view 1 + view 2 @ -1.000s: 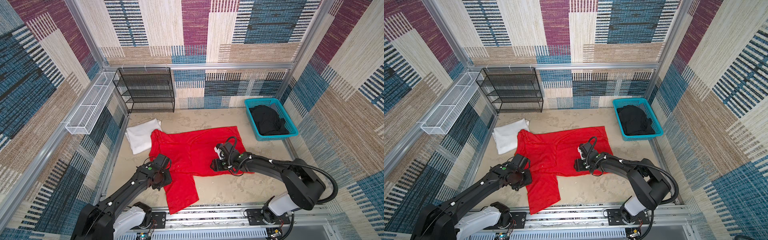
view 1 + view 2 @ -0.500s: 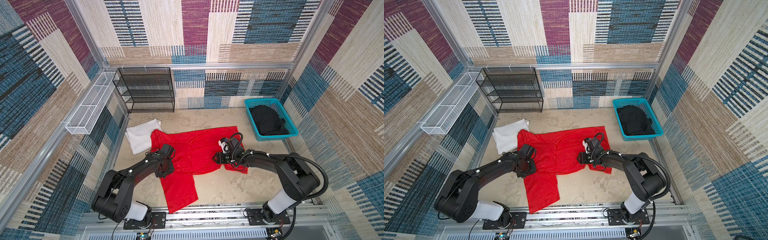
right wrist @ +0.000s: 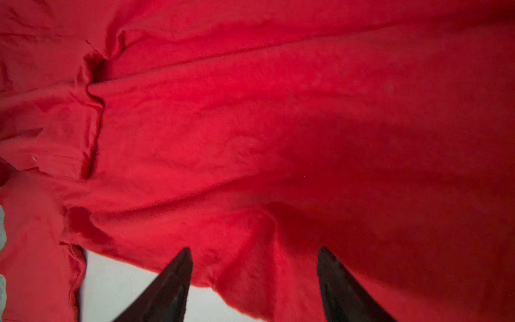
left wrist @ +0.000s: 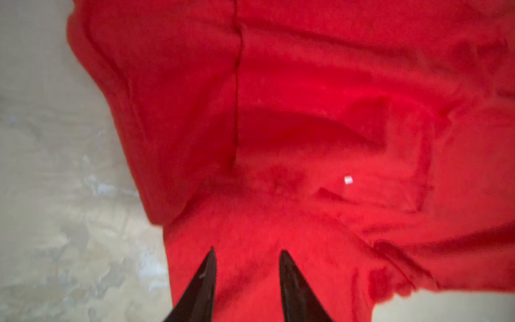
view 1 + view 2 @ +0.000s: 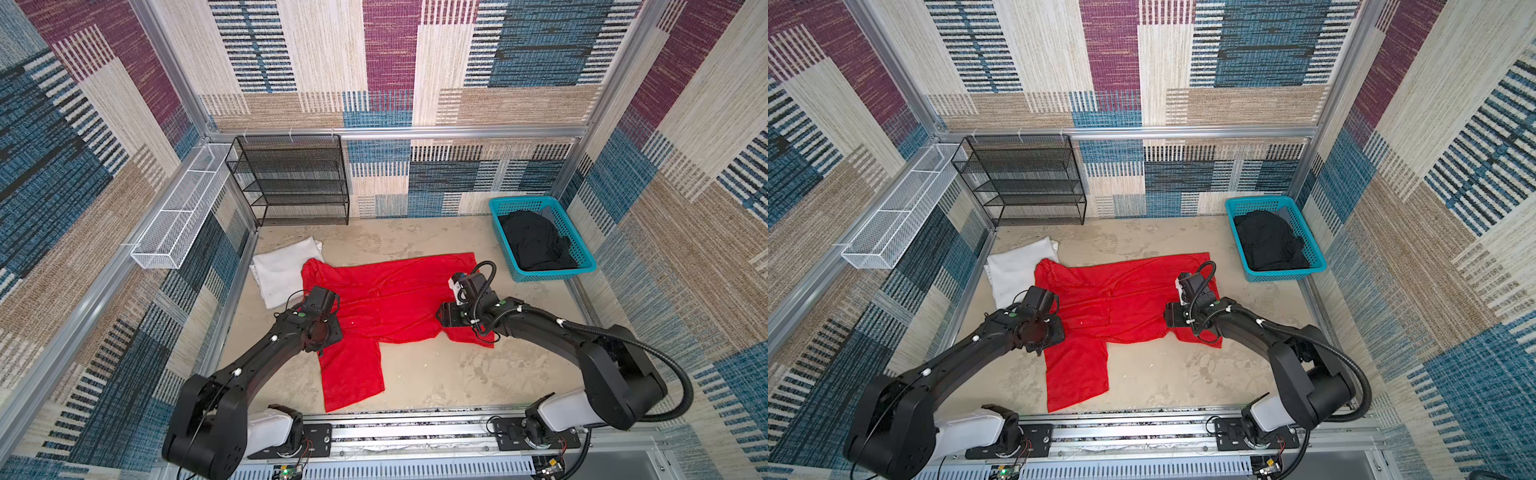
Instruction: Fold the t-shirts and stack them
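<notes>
Red t-shirt (image 5: 395, 299) is lying unfolded; your left pincer (image 4: 247, 251) is hovering narrowly parted, right pincer (image 3: 254, 249) wide. Next, you'll probably need to pinch its edges to fold.

Patchwork walls (image 5: 390, 62) in blue, maroon and beige enclose a sandy floor (image 5: 436, 374); a black wire shelf (image 5: 291, 178) stands against the back.

This is a robotics lab test cell staged as a laundry corner. A bare aluminium-profile frame (image 5: 457, 133) carries patchwork woven wall panels (image 5: 390, 50), and black robot arms (image 5: 540, 328) are bolted to a metal rail (image 5: 415, 432). The mottled beige worktop (image 5: 436, 374) holds a black wire-mesh shelf rack (image 5: 291, 183), a teal plastic basket (image 5: 552, 275) and a bright red cloth t-shirt (image 5: 395, 299).
</notes>
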### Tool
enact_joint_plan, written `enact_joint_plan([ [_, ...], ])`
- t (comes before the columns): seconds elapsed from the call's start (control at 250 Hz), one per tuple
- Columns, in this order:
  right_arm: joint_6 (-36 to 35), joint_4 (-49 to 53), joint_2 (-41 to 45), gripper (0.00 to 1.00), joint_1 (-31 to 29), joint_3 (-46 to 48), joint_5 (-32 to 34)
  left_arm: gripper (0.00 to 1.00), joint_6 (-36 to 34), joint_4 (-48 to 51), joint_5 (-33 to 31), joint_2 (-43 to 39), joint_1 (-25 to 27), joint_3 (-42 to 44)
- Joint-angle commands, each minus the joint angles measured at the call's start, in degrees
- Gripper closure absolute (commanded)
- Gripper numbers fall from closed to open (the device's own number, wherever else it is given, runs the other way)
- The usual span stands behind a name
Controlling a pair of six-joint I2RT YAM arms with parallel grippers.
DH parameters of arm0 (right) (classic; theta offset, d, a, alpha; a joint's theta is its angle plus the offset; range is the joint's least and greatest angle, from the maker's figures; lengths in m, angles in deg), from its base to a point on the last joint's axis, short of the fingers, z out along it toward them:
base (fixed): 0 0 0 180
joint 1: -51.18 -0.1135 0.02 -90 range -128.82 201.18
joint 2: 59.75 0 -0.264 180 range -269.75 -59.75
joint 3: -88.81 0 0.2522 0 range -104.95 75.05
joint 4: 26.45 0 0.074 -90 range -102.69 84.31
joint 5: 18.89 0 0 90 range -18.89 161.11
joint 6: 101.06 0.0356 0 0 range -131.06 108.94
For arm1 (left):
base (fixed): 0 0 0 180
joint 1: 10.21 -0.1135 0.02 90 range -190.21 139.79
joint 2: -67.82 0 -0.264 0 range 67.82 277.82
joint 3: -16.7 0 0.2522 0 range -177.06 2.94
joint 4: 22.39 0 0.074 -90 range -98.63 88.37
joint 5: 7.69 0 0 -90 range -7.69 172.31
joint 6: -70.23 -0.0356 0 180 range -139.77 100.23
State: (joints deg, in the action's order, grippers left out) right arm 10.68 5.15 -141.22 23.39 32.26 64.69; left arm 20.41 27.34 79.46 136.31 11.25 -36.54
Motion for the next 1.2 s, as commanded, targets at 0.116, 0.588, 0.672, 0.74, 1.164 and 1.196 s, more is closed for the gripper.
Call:
enact_joint_plan([
  [0.116,6.5,4.7,7.0,0.26,-0.1,4.4,0.6,0.65,12.7,15.7,-0.8,-7.9,10.5,6.0],
  [0.588,4.2,8.1,10.6,0.21,4.9,4.3,-1.0,0.65,19.5,11.6,3.3,-5.3,20.6,14.0],
  [0.672,3.5,8.3,11.1,0.21,6.7,4.3,-2.7,0.6,19.0,9.9,4.0,-3.3,20.7,15.3],
  [0.74,3.6,8.6,11.8,0.21,8.2,4.8,-4.4,0.63,18.6,8.7,4.0,-1.3,20.9,15.7],
  [1.164,20.5,3.8,20.6,0.32,9.6,15.4,-3.9,1.0,18.9,13.1,-7.0,-7.1,20.8,8.2],
  [1.196,21.2,4.3,21.3,0.36,9.7,15.7,-2.7,1.0,18.6,14.7,-8.5,-7.8,20.9,6.8],
])
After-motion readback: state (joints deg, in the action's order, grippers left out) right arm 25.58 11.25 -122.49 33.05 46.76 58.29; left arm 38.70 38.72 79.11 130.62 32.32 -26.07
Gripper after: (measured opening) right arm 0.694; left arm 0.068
